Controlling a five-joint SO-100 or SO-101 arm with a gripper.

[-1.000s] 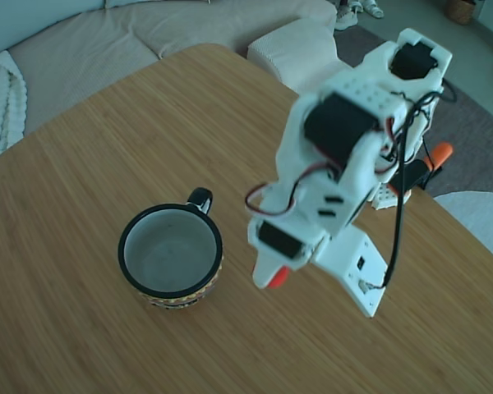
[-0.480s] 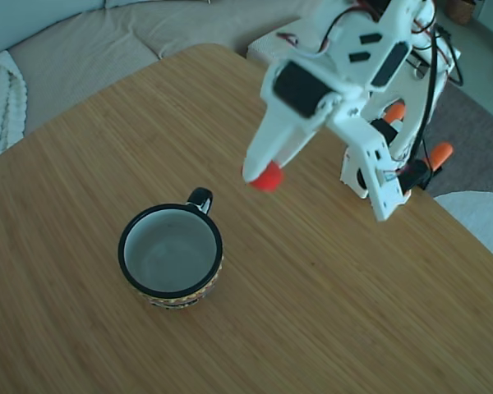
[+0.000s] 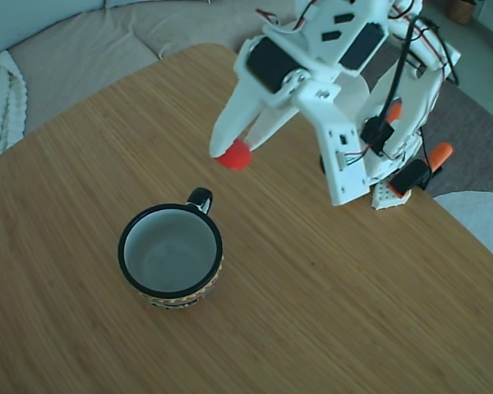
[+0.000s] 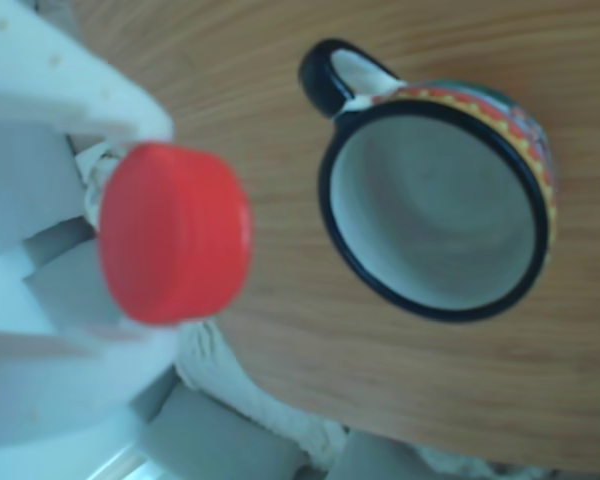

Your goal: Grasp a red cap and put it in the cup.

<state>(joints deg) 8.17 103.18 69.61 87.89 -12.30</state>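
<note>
About two seconds are enough for the claw (image 3: 232,153) to rise off the worktop (image 3: 329,312) with the red cap (image 3: 233,155) pinched between its fingers and swing up and to the left in the fixed view, towards the cup (image 3: 171,255). It now hangs in the air near the handle side of the empty cup, not yet over its mouth, so I judge the carry half done and the drop next.

I am working in a home living room. Behind the far edge of my round wooden table (image 3: 107,164) runs a pale cushioned sofa (image 3: 90,41) with a knitted throw (image 3: 0,98) at the left. A grey rug (image 3: 476,131) covers the floor beyond the right edge.
</note>
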